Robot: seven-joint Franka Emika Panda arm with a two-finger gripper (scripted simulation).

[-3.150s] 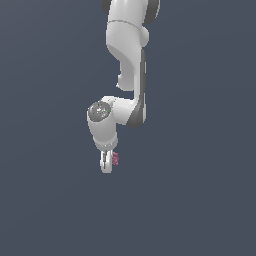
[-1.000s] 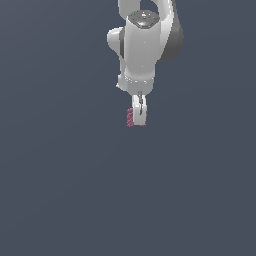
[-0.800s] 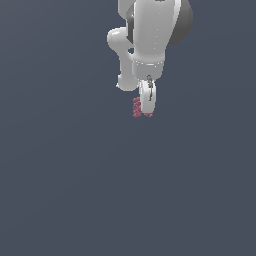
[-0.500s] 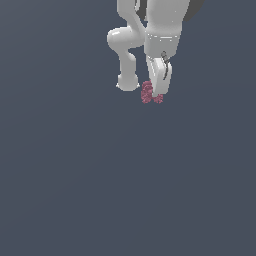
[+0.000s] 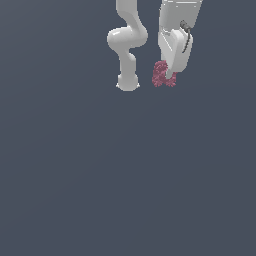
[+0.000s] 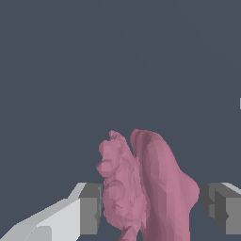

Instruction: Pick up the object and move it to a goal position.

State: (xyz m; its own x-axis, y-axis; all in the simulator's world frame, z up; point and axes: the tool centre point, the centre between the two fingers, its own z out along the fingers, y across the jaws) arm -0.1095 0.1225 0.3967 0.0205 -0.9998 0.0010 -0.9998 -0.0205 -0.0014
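Gripper (image 5: 170, 75) hangs high in the exterior view, fingers pointing down, jaws clamped on the object (image 5: 161, 75). In the wrist view the grey pads (image 6: 90, 209) sit on either side of the object (image 6: 146, 188); one pad touches it, while the far pad shows a thin gap from this angle, so contact there is uncertain.

Object: pinkish-red, knobbly lump, carried clear of the grey floor (image 5: 125, 175), just beside the arm's base column (image 5: 127, 45).

Handling, judged: likely light and rigid. The bumpy, irregular surface gives uneven pad contact, so it may pivot or slip. Best hold is across the narrow waist between lobes.

No labels or writing visible anywhere.
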